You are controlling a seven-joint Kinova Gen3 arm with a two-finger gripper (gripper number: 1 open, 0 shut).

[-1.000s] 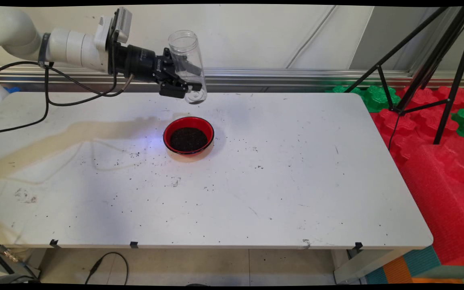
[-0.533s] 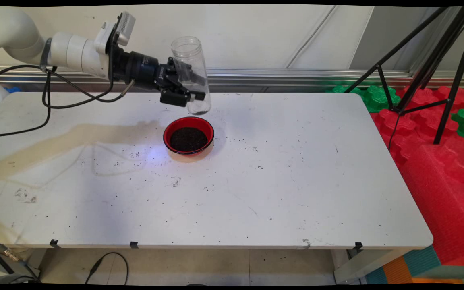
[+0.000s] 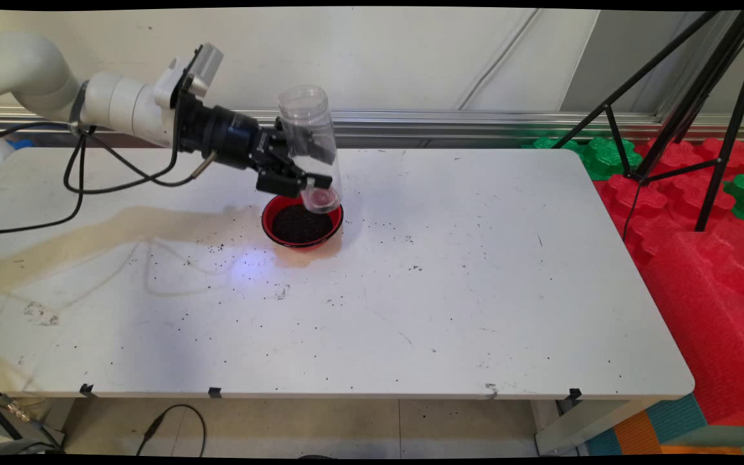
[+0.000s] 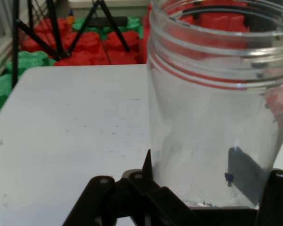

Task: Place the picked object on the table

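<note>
My pincer (image 3: 304, 171) is pinching a clear plastic jar (image 3: 310, 145) by its body, one finger on each side of the wall. In the main view the jar stands almost upright, its long axis near vertical with a slight lean, its open threaded mouth upward and its closed base downward. The base hangs over the far rim of a red bowl (image 3: 302, 223); whether base and rim touch cannot be told from either view. The bowl sits on the white table (image 3: 449, 284) and is filled with a dark granular material (image 3: 301, 223).

The hand view shows what the main view does not: the jar (image 4: 217, 117) fills the right of the picture, with the threaded rings of its neck plain to see, and a few dark specks cling inside the wall near the base, the rest of the jar looking empty. My pincer (image 4: 198, 197) appears there as black linkage at the bottom edge, a finger (image 4: 278, 193) pressed to the jar's side. The bowl is hidden in this view.

The main view alone gives the bowl, dark grains scattered on the table around it, my arm's tan shadow stretching from the bowl towards the table's left edge, and black cables (image 3: 78, 181) hanging from my arm. Beyond the table's far right corner, well apart from the bowl, stand a black tripod (image 3: 688, 110) and red and green foam blocks (image 3: 695, 213).
</note>
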